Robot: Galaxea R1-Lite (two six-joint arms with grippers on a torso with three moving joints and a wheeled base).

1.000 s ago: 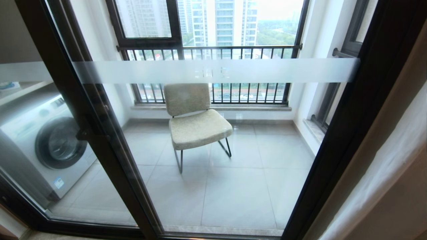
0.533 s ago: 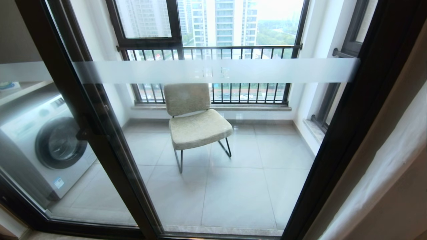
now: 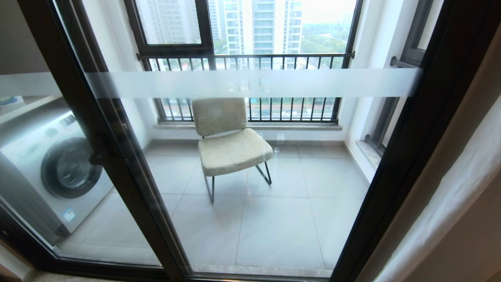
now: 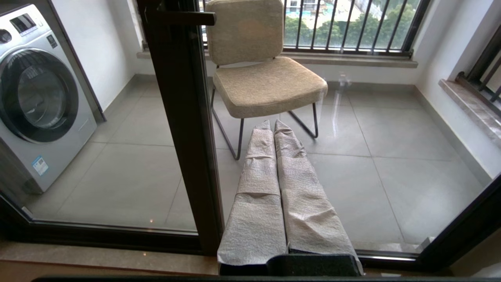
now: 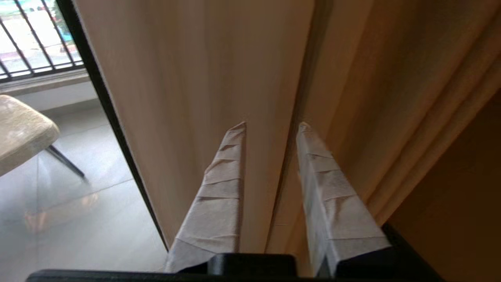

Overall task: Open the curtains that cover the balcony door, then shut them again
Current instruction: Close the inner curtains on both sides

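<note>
Curtains (image 5: 219, 78) hung bunched at the right edge of the balcony door (image 3: 250, 82), leaving its glass uncovered. Right claw (image 5: 271, 127) stood parted, tips at a beige fold. Left claw (image 4: 273, 124) was clenched, empty, facing the chair (image 4: 266, 78).

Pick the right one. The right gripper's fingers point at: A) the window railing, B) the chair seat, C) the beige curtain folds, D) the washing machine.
C: in the right wrist view the right gripper stands with its fingers apart, aimed at the beige curtains, with the chair off to one side.
</note>
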